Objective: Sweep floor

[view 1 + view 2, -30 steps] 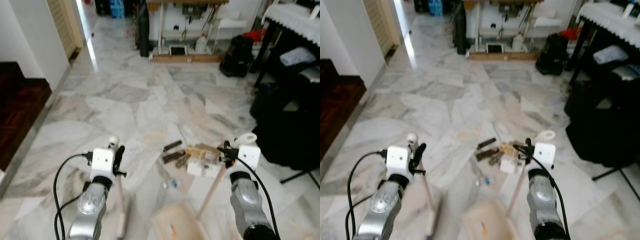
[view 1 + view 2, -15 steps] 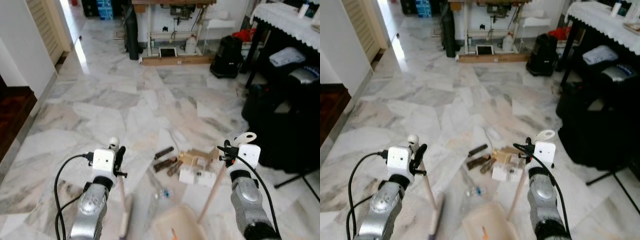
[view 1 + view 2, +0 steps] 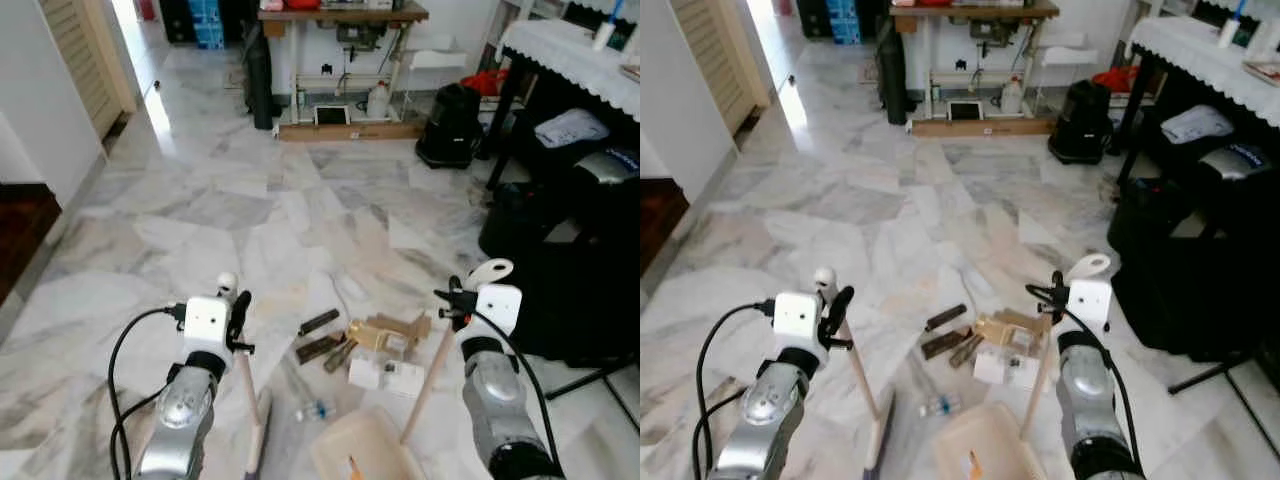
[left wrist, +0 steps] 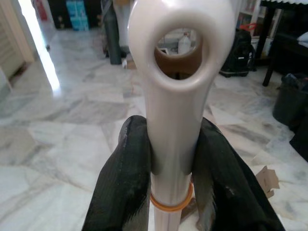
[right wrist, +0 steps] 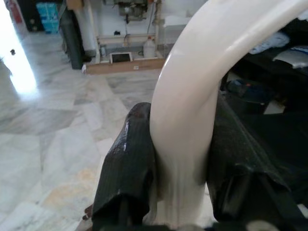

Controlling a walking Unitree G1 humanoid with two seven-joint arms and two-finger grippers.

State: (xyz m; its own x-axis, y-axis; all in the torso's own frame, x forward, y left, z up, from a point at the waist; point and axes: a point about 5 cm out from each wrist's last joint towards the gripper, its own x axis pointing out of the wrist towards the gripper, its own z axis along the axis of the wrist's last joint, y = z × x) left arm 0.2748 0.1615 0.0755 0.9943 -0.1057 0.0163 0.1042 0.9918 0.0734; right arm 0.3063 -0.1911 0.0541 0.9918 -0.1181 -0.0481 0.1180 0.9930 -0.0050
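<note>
Left hand (image 3: 238, 318) grips broom (image 3: 248, 400), right hand (image 3: 455, 305) grips dustpan (image 3: 365, 452) handle — debris pile (image 3: 365, 345) lies on floor (image 3: 250, 220) just ahead, between both, nearer the dustpan.

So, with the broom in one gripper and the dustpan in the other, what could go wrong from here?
1. The cardboard pieces and small white boxes in the litter pile look bulky; the beige plastic dustpan beside them may not take them, and they could be pushed aside.
2. The left gripper clamps the cream broom handle near its very top, so the head may twist.
3. The black stand leg lies near the right gripper, so a wide swing might hit it.
</note>
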